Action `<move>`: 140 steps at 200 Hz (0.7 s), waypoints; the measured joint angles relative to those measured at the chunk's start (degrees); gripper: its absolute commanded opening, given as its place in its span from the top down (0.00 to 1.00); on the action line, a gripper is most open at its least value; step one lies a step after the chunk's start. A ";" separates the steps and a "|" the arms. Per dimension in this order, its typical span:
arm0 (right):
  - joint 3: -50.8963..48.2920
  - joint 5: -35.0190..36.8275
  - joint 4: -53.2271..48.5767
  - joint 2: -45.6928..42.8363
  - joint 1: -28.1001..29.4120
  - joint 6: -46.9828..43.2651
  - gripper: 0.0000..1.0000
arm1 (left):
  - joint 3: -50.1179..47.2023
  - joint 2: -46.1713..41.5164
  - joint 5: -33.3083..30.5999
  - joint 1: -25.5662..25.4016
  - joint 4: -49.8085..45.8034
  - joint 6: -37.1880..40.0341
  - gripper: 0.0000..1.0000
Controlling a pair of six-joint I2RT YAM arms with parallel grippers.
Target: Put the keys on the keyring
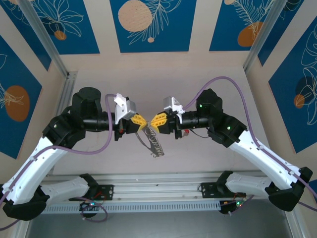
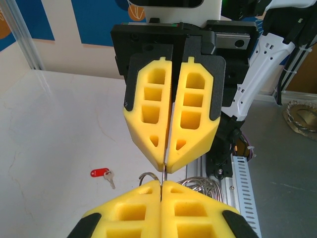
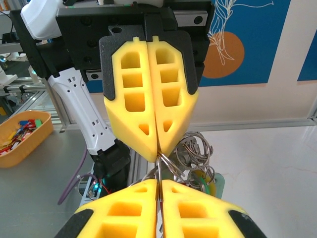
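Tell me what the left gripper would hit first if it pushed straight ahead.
Most likely the right gripper, facing the left gripper tip to tip, only the left one pinching the keyring wire; the gap looks tiny, though depth is unclear.

Blue wall panels [image 1: 152,27] with leaf drawings and orange discs stand around the pale table [image 1: 198,158] from nine to three o'clock in the top view. The right wrist view has an orange tray [image 3: 25,151] at nine o'clock, the left wrist view a toothed metal disc [image 2: 302,116] at three o'clock
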 measured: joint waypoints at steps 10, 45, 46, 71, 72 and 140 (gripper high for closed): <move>0.00 -0.17 -0.02 0.00 0.00 -0.04 0.87 | 0.00 0.00 0.02 0.00 0.00 0.00 1.00; -0.02 -0.98 0.00 0.09 0.00 -0.26 0.86 | 0.00 0.00 0.04 0.00 0.04 -0.02 1.00; -0.02 -1.03 -0.02 0.09 0.00 -0.26 0.86 | 0.00 0.00 0.04 0.00 0.04 -0.02 1.00; -0.02 -1.40 0.09 0.59 0.00 -0.81 0.99 | 0.00 0.00 0.20 0.00 0.02 -0.02 1.00; -0.02 -1.40 0.07 0.61 0.00 -0.83 0.99 | 0.00 0.00 0.20 0.00 0.00 -0.02 1.00; 0.94 -1.01 -1.40 0.94 0.00 -1.44 1.00 | 0.00 0.00 -0.52 0.00 -0.13 0.07 0.82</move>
